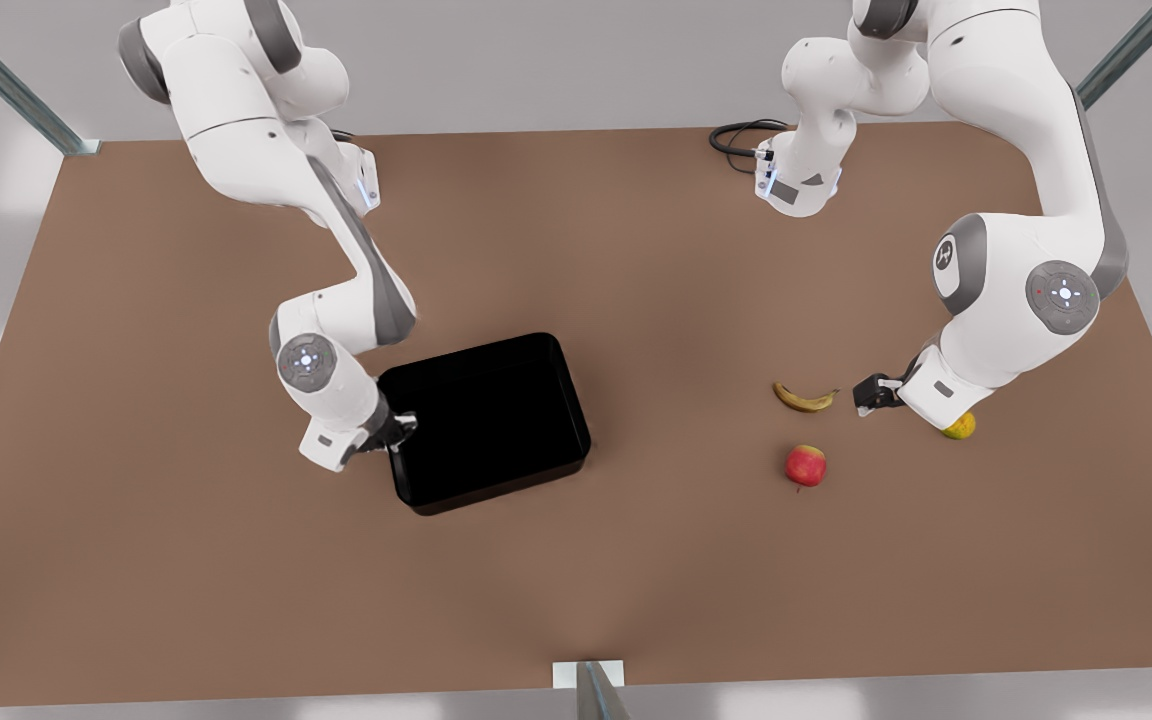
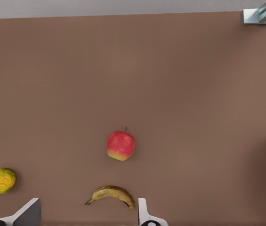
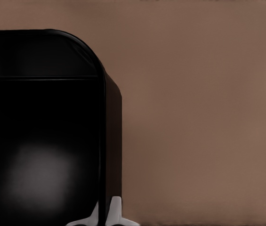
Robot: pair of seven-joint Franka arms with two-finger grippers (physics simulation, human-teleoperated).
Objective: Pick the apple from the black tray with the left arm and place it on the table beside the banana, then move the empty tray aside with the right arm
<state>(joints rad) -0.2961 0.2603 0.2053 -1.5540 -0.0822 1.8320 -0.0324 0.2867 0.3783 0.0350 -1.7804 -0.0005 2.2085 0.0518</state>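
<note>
Tabletop (image 1: 236, 560): right fingers (image 1: 404, 428) clamp tray (image 1: 526, 470) wall; left fingers (image 1: 868, 397) spread near apple (image 1: 806, 465)

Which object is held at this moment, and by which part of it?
The right gripper holds the black rectangular tray by its rim wall; the left gripper holds nothing.

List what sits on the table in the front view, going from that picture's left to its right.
Right gripper on the rim of the black tray → banana → apple → left gripper → yellow-green fruit. The banana and apple overlap across, the banana starting slightly further left.
</note>
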